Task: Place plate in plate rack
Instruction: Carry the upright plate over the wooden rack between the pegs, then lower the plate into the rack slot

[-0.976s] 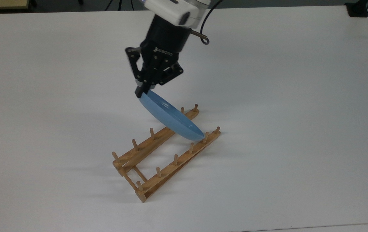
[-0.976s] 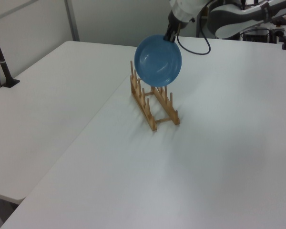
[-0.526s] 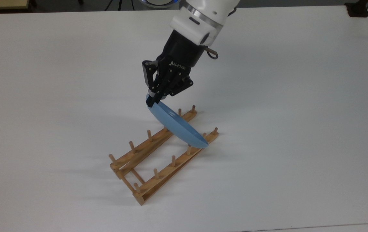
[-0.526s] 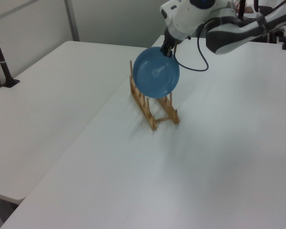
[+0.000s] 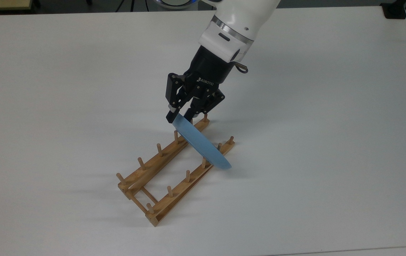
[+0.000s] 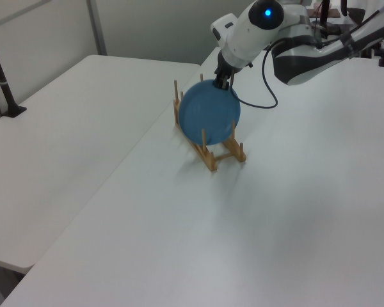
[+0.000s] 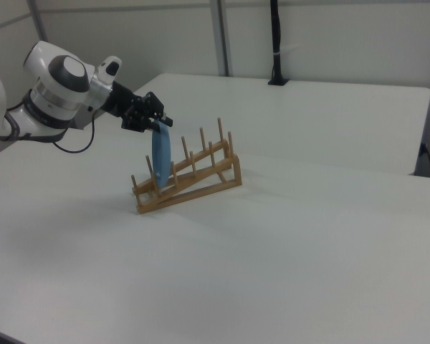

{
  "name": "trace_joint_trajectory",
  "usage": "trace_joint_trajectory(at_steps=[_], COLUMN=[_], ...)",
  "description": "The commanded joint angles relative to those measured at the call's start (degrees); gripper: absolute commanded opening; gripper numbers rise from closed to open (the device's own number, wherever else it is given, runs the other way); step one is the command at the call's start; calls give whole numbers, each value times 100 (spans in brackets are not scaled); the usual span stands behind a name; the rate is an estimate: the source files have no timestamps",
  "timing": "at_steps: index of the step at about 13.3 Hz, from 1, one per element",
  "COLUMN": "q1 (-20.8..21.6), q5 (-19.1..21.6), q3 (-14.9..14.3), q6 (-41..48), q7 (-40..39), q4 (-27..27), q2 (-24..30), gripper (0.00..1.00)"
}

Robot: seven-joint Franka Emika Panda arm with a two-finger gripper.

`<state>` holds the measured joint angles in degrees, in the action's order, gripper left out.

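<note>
- Now the gripper opens to let go of the plate's top rim.
- Plate stands on edge, lowered between pegs near one end of the rack.
- Rack sits on a white table.

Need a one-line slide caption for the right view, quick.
Gripper releases the blue plate on edge, lowered between the pegs near one end of the wooden plate rack.
</note>
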<state>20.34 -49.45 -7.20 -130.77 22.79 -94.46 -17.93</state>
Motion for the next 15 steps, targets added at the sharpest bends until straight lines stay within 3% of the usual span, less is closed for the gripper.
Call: trace_joint_trajectory(at_steps=[1, 2, 3, 6, 9, 10, 15], q1=[-3, -12, -47, -91, -152, -344, -785], q5=[100, 476, 1159, 2699, 4158, 4589, 4760], q3=[139, 201, 279, 315, 315, 315, 263], q6=[-63, -63, -45, 234, 1611, 2155, 2530], q7=[690, 778, 788, 535, -387, -764, -934], q4=[-151, -204, -222, -266, -170, -160, -143], q2=[36, 36, 44, 88, 202, 342, 528], gripper=[100, 100, 100, 100, 100, 100, 100])
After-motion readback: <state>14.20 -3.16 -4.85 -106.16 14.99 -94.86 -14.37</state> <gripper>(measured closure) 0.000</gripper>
